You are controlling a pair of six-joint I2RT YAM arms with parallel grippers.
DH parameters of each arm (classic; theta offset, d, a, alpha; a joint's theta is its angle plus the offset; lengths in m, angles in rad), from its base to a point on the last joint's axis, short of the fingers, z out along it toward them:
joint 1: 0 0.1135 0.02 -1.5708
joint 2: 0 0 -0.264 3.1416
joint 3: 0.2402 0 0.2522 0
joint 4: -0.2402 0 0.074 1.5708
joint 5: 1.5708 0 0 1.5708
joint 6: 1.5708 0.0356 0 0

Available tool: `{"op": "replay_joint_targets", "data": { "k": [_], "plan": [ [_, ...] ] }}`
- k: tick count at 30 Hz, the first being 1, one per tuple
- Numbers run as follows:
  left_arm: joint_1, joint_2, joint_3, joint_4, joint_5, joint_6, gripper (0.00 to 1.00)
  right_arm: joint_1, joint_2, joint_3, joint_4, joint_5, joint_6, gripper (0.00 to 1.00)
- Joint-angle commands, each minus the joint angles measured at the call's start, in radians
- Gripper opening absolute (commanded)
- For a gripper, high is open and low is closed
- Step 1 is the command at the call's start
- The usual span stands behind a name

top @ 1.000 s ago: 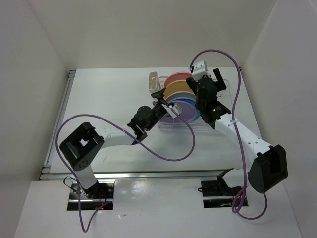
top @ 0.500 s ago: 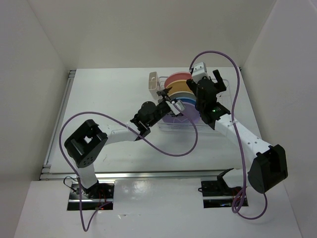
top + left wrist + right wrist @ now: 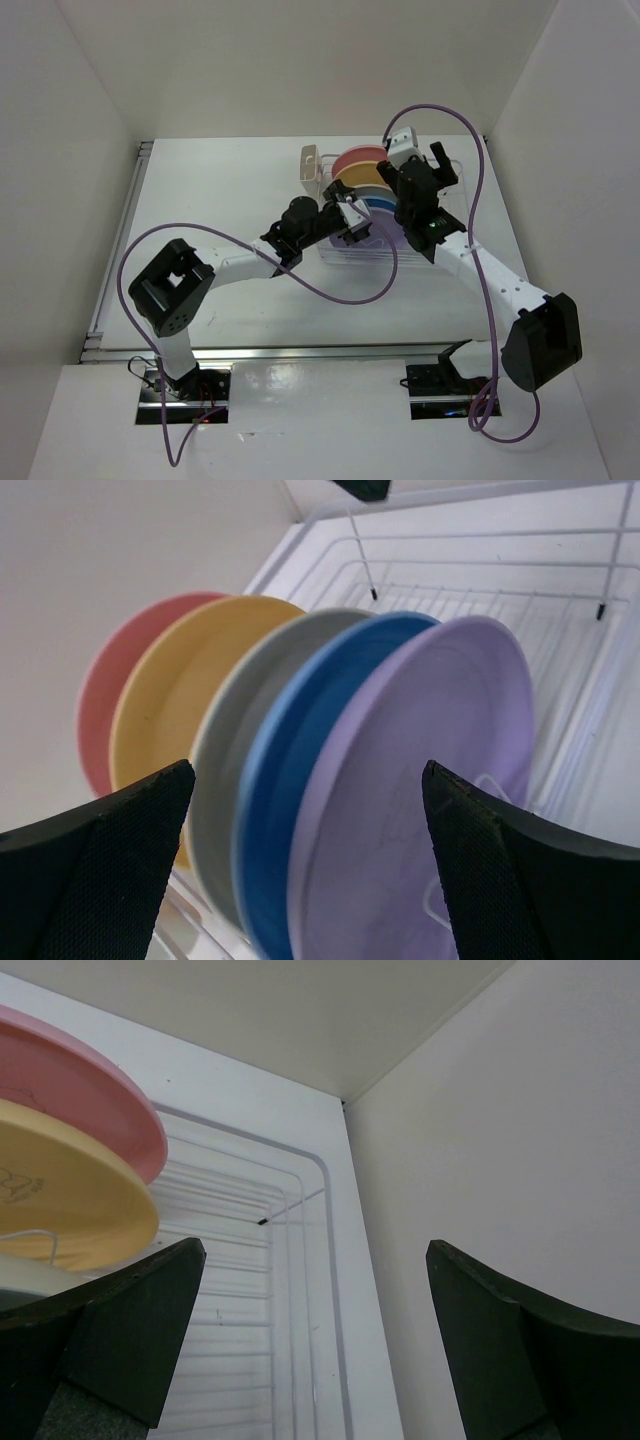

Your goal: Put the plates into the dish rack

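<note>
Standing racked, the lavender plate (image 3: 430,710) faces the left tool (image 3: 307,780), released and empty.

A bare robot test cell, lab-like — plain white walls (image 3: 90,100) box in a white table (image 3: 220,180) left, right and far; left arm (image 3: 235,268) and right arm (image 3: 490,275), purple-cabled, bolted at its near edge.

The light is bright, soft and even, coming from above, and shadows around the dish rack (image 3: 355,252) are very weak. In the left wrist view the pink plate (image 3: 98,695), deepest in the rack, is blurred and pale.
</note>
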Motion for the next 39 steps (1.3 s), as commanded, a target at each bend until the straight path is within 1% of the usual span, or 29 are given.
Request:
{"op": "replay_joint_targets", "data": {
  "k": [1, 4, 8, 13, 14, 17, 21, 24, 25, 28, 29, 30, 31, 32, 33, 34, 35, 36, 37, 38, 39],
  "plan": [
    [-0.001, -0.035, -0.022, -0.009, 0.060, -0.047, 1.00, 0.006, -0.038, 0.001, 0.036, 0.017, -0.005, 1.00],
    [-0.001, -0.061, -0.048, -0.020, 0.028, -0.047, 1.00, 0.006, -0.038, 0.001, 0.036, 0.017, -0.005, 1.00],
    [-0.030, -0.151, -0.101, -0.072, -0.024, -0.031, 1.00, 0.006, -0.038, 0.001, 0.036, 0.017, -0.005, 1.00],
    [-0.122, -0.298, -0.231, -0.081, -0.167, 0.001, 1.00, 0.006, -0.019, 0.013, 0.026, 0.008, 0.004, 1.00],
    [-0.122, -0.341, -0.240, -0.098, -0.167, 0.001, 1.00, 0.006, -0.019, 0.013, 0.016, 0.008, 0.013, 1.00],
    [-0.145, -0.397, -0.282, -0.124, -0.180, -0.008, 1.00, 0.006, -0.019, 0.022, 0.007, -0.013, 0.022, 1.00],
    [-0.201, -0.453, -0.308, -0.188, -0.224, -0.008, 1.00, 0.006, -0.010, 0.042, -0.005, -0.013, 0.042, 1.00],
    [-0.225, -0.507, -0.334, -0.239, -0.249, -0.055, 1.00, 0.006, -0.010, 0.042, -0.016, -0.023, 0.042, 1.00],
    [-0.225, -0.535, -0.334, -0.284, -0.249, -0.071, 1.00, 0.006, -0.010, 0.042, -0.016, -0.023, 0.042, 1.00],
    [-0.225, -0.549, -0.334, -0.313, -0.353, -0.073, 1.00, 0.006, -0.019, 0.042, -0.016, -0.023, 0.051, 1.00],
    [-0.225, -0.535, -0.313, -0.313, -0.405, -0.048, 1.00, 0.006, -0.019, 0.042, -0.016, -0.023, 0.051, 1.00],
    [-0.225, -0.523, -0.300, -0.294, -0.524, 0.017, 1.00, 0.006, -0.019, 0.042, -0.016, -0.023, 0.051, 1.00],
    [-0.225, -0.507, -0.286, -0.268, -0.579, 0.047, 1.00, 0.006, -0.019, 0.051, -0.016, -0.023, 0.060, 1.00],
    [-0.189, -0.491, -0.244, -0.238, -0.632, 0.062, 1.00, 0.006, -0.019, 0.051, -0.016, -0.023, 0.061, 1.00],
    [-0.167, -0.451, -0.205, -0.216, -0.731, 0.053, 1.00, 0.006, -0.019, 0.051, -0.016, -0.023, 0.061, 1.00],
    [-0.144, -0.428, -0.156, -0.243, -0.765, 0.011, 1.00, 0.006, -0.019, 0.051, -0.016, -0.023, 0.061, 1.00],
    [-0.118, -0.406, -0.038, -0.295, -0.766, -0.011, 1.00, 0.006, -0.019, 0.051, -0.016, -0.023, 0.061, 1.00],
    [-0.065, -0.385, 0.021, -0.355, -0.766, -0.028, 1.00, 0.006, -0.028, 0.051, -0.007, -0.012, 0.045, 1.00],
    [-0.038, -0.341, 0.074, -0.421, -0.755, -0.039, 1.00, 0.006, -0.029, 0.065, 0.002, 0.000, 0.019, 1.00],
    [-0.014, -0.322, 0.158, -0.443, -0.740, -0.039, 1.00, 0.006, -0.039, 0.109, 0.002, 0.026, 0.004, 1.00],
    [0.031, -0.307, 0.193, -0.458, -0.708, -0.051, 1.00, 0.006, -0.039, 0.143, 0.002, 0.039, -0.008, 1.00]
  ]
}}
